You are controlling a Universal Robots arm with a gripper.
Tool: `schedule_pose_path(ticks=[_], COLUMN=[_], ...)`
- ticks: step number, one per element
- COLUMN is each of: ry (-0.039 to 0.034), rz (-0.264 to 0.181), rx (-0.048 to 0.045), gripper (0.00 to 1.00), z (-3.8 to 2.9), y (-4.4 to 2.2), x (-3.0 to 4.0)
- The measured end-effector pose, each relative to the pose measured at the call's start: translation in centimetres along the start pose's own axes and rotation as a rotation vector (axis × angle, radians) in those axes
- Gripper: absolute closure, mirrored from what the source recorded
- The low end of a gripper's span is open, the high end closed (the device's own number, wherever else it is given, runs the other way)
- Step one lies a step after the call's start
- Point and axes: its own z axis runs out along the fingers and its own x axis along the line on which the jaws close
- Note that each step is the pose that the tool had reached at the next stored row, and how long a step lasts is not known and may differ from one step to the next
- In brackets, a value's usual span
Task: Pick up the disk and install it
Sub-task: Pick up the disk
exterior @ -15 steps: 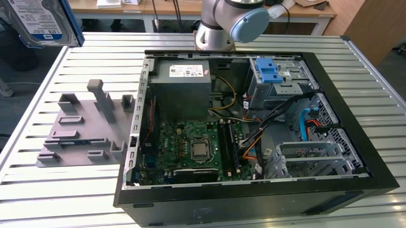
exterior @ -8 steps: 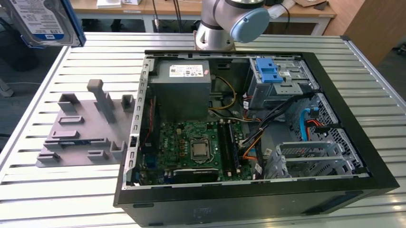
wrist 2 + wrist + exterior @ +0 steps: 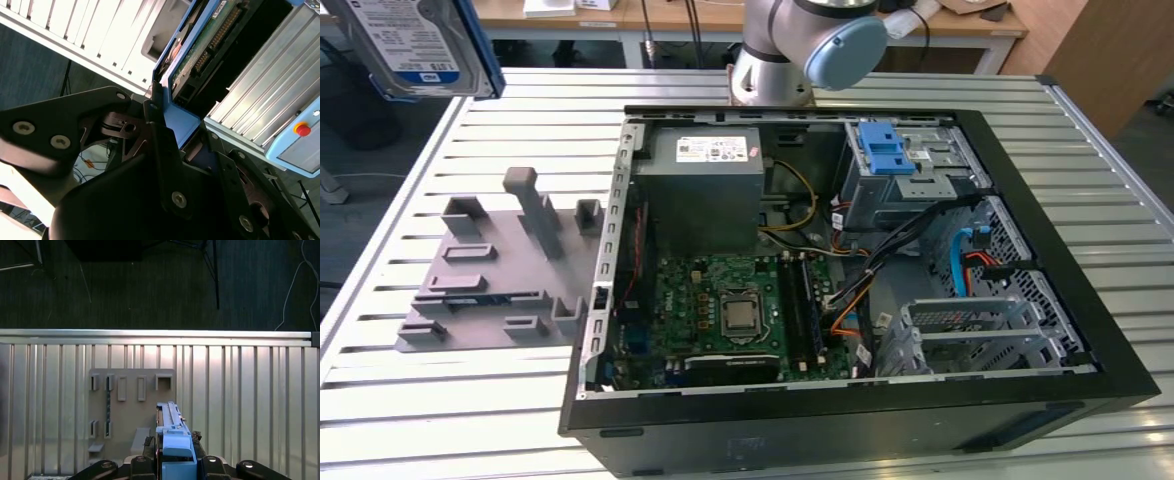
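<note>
Disk [image 3: 416, 42] hangs in the air in the exterior view, well above the grey plate [image 3: 494, 270] and off toward its far side, at the exterior view's left. Its flat face shows here: silver metal, a white-and-blue label and a blue frame along the edge. The plate lies on the bench [image 3: 440, 420], a top of pale metal slats, and carries upright blocks and slots. Just beside the plate, on the exterior view's right, stands the open case [image 3: 854, 420]. Inside it are a grey supply box [image 3: 707, 165], a green board [image 3: 720, 310], a blue latch [image 3: 887, 150] and cables [image 3: 914, 235]. The arm [image 3: 767, 55] rises beyond the case, farther from the plate, and wooden desks [image 3: 961, 25] stand behind it.

In the second wrist view the end effector [image 3: 187, 145] is closed on the disk [image 3: 197, 55], with dark fingers [image 3: 159, 145] on either side of the blue frame. This view gives the disk's underside: a green circuit board and a row of connector pins. The bench [image 3: 75, 30] slats run behind it. A pale box with a red button [image 3: 301, 128] sits well apart from the disk.

In the first wrist view the disk [image 3: 172, 432] is seen edge-on, a thin strip capped in blue, clamped in the end effector [image 3: 175, 462]. The plate [image 3: 132, 405] lies below it on the bench [image 3: 250, 400], and the disk overlaps the plate's edge. Past the bench rim is dark floor [image 3: 150, 285].
</note>
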Motion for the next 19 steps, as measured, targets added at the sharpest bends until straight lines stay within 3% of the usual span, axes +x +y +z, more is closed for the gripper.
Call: schedule_pose_path(ticks=[19], ry=[0.0], rz=[0.0], rx=[0.0], gripper=[0.64], z=[-0.01], y=[-0.47], x=[0.0])
